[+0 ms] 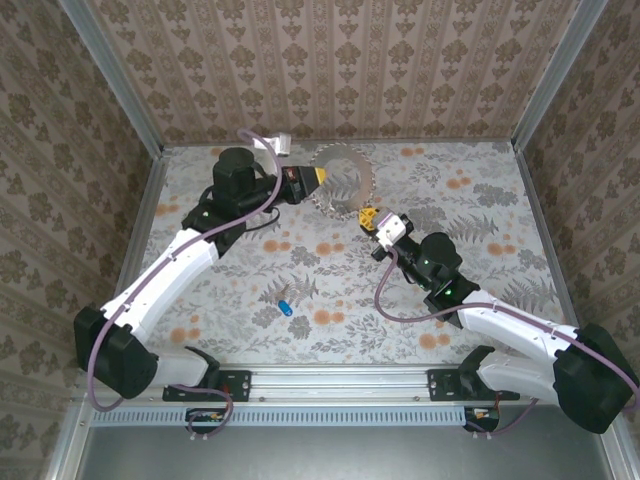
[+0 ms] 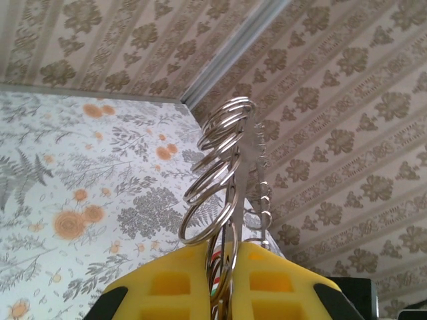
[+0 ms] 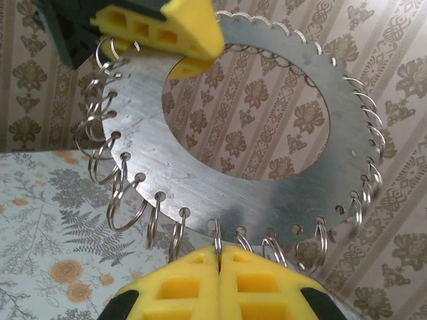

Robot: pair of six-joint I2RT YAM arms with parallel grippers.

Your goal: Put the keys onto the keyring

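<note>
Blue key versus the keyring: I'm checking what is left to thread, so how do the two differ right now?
The keyring is held up off the table, the left hand gripping its rim and the right hand shut at its near edge; the blue key lies on the table, apart from both hands. The keyring is a wide silvery band hung with small wire rings; the blue key is tiny, blue-headed.
</note>
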